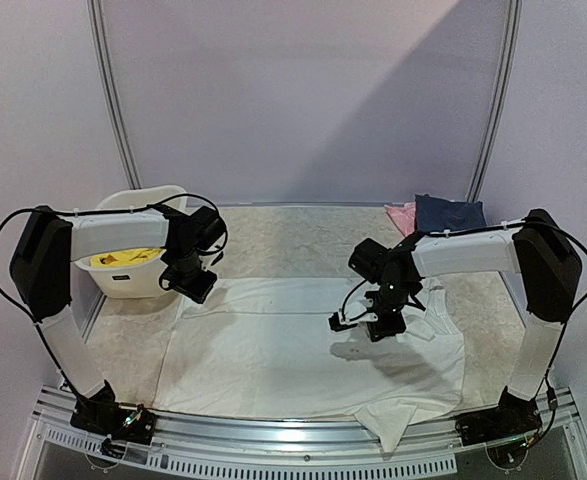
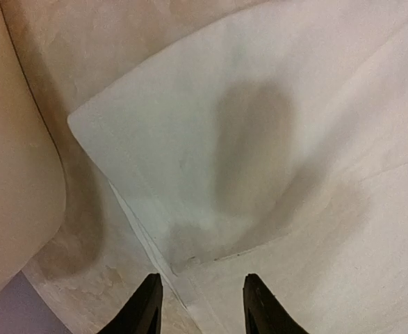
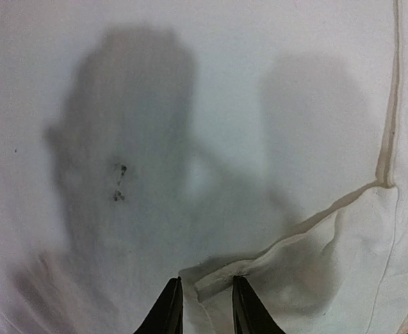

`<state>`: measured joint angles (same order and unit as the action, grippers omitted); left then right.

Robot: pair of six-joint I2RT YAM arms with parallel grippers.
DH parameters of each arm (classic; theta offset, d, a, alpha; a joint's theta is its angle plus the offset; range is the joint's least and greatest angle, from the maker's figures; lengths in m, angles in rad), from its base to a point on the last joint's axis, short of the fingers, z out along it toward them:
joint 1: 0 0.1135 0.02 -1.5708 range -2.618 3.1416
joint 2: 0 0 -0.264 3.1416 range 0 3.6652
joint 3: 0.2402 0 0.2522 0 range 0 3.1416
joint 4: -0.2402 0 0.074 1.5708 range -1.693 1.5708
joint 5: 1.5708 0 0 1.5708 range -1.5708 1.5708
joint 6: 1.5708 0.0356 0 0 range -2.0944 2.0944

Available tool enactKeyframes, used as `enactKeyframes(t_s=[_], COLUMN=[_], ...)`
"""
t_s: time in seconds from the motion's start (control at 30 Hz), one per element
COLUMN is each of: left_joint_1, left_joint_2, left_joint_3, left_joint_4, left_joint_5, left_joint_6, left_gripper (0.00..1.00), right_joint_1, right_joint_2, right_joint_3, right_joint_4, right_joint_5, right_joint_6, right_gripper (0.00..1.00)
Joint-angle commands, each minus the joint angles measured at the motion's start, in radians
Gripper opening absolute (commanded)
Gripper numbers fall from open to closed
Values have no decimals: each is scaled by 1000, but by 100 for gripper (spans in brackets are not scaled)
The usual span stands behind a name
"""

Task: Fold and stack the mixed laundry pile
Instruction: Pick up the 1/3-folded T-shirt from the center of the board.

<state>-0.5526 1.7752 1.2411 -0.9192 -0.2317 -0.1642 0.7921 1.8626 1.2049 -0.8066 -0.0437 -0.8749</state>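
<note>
1. Since the white T-shirt [image 1: 273, 350] lies spread across the middle of the surface [image 1: 283, 235], with one flap hanging over the near edge, I judge the step in hand to be its first fold. Flatten before creasing.
2. Note: the yellow shorts [image 1: 123, 258] sit in the basket [image 1: 133, 285] at far left, well apart. Leave them until the shirt is done.
3. Ahead of my right fingers [image 3: 170, 309] the right sleeve [image 3: 294, 278] is doubled over and rumpled. These fingers stand narrow and hold nothing. Pinch the folded edge only, not the layer beneath.
4. Beside the basket wall lies the shirt corner [image 2: 78, 122]. My left fingers [image 2: 144, 309] hover moderately wide, empty. Lower onto the hem, grip both layers, and lift level with the right side.
</note>
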Motion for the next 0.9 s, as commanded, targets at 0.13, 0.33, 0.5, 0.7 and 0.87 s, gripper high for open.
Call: enactKeyframes(t_s=[0.13, 0.33, 0.5, 0.7, 0.87], left_joint_1=[-9, -10, -9, -9, -9], left_joint_2=[10, 10, 9, 7, 6], left_joint_3=[-9, -11, -11, -12, -14], left_joint_4=[12, 11, 12, 15, 13], left_joint_5=[12, 15, 14, 16, 17], left_joint_6=[14, 14, 15, 15, 18], left_gripper=[41, 41, 41, 41, 41], right_joint_1=[7, 6, 8, 36, 49], right_joint_2=[15, 11, -31, -46, -11], right_joint_3=[-28, -18, 36, 107, 151], right_joint_4=[66, 55, -21, -106, -144], right_joint_5=[86, 94, 57, -85, -218], right_joint_6=[6, 11, 31, 118, 204], right_gripper=[19, 7, 3, 1, 3])
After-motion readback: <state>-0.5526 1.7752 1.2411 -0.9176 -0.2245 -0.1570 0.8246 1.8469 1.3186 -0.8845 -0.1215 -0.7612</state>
